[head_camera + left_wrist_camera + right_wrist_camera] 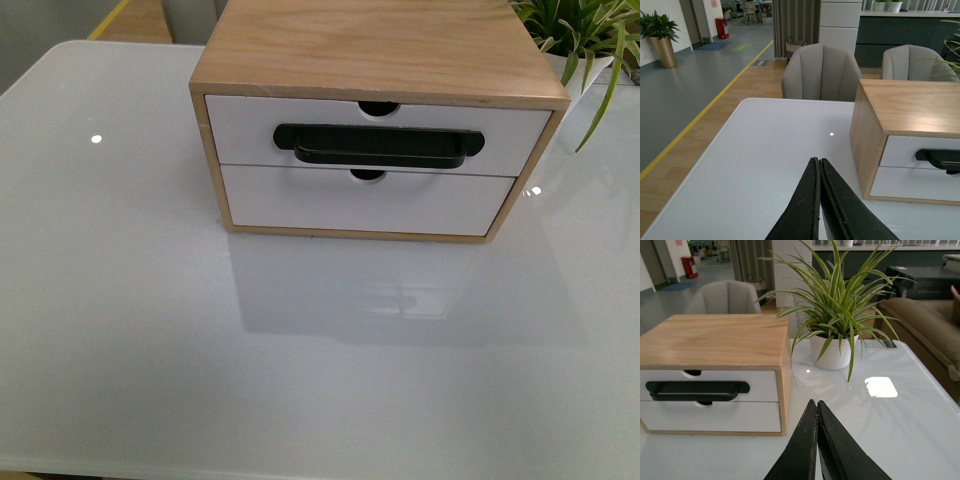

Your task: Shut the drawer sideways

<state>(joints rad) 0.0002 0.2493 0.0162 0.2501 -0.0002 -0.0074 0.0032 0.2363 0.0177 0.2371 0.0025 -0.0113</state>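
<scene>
A light wood cabinet (370, 45) stands at the far middle of the white table (150, 330). Its upper drawer (240, 125) has a white front, a long black bar handle (378, 146) and a semicircular notch in its top edge; its front sits flush with the cabinet. The drawer also shows in the left wrist view (900, 150) and the right wrist view (760, 382). My left gripper (818, 161) is shut and empty, left of the cabinet. My right gripper (816, 403) is shut and empty, right of the cabinet. Neither arm shows in the front view.
A lower white drawer (300, 205) without a black handle sits under the upper one. A potted green plant (832, 347) stands at the back right of the table. Grey chairs (821, 70) stand behind the table's far edge.
</scene>
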